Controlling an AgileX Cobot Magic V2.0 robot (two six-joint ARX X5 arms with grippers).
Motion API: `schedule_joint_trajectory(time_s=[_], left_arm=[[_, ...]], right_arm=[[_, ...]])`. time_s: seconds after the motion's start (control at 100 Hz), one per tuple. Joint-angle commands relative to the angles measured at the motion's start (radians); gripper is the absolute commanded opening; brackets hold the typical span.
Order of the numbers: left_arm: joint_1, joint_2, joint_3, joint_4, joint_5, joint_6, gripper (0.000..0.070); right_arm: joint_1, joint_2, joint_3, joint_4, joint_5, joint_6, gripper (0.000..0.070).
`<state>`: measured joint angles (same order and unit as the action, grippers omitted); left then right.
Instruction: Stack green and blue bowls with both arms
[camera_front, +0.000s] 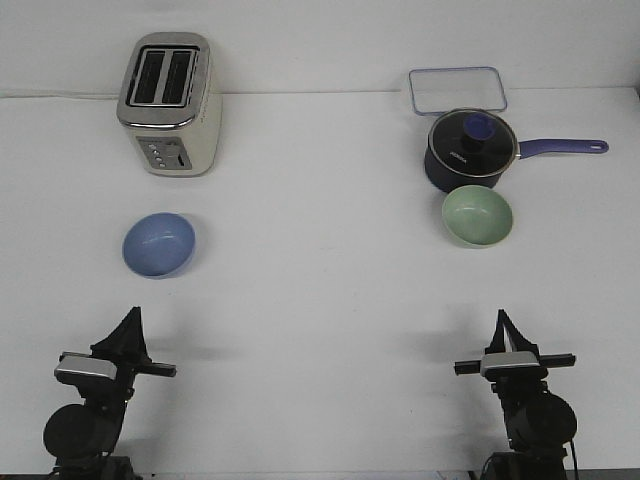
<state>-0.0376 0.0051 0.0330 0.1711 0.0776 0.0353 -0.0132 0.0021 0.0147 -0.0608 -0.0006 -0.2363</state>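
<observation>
Two bowls sit well apart on a white table (320, 330) in the front view. The blue bowl (158, 244) rests upright and empty at left of centre, just below a cream-and-chrome toaster (170, 104) that stands in the upper left of the frame. The green bowl (477, 216) rests upright and empty at right of centre, just beside the near edge of a dark saucepan (470, 152); whether the two touch cannot be told. The saucepan carries a glass lid with a blue knob, and its purple handle points toward the right edge of the frame. Behind it, in the upper right, lies a clear rectangular tray (455, 90) with a blue-tinted rim, up against the pan's far side. Both arms sit low along the bottom edge. The left gripper (132, 318) in the lower left points up the frame toward the blue bowl, near it but clear of it; its fingers meet in a point and hold nothing. The right gripper (501, 320) in the lower right points toward the green bowl, likewise apart from it, its fingers also drawn together on nothing.
</observation>
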Motion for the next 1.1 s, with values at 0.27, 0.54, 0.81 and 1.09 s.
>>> schedule_joint_trajectory(time_s=[0.27, 0.54, 0.81, 1.09], left_arm=[[-0.001, -0.002, -0.019, 0.010, 0.000, -0.002, 0.0014], [-0.001, -0.002, -0.019, 0.010, 0.000, -0.002, 0.0014], [-0.001, -0.002, -0.019, 0.010, 0.000, -0.002, 0.0014], [-0.001, -0.002, -0.019, 0.010, 0.000, -0.002, 0.0014]], right_arm=[[0.001, -0.001, -0.002, 0.013, 0.000, -0.003, 0.0001], [0.001, -0.001, -0.002, 0.013, 0.000, -0.003, 0.0001], [0.001, -0.001, -0.002, 0.015, -0.002, 0.004, 0.0001], [0.001, -0.001, -0.002, 0.016, -0.002, 0.323, 0.0001]])
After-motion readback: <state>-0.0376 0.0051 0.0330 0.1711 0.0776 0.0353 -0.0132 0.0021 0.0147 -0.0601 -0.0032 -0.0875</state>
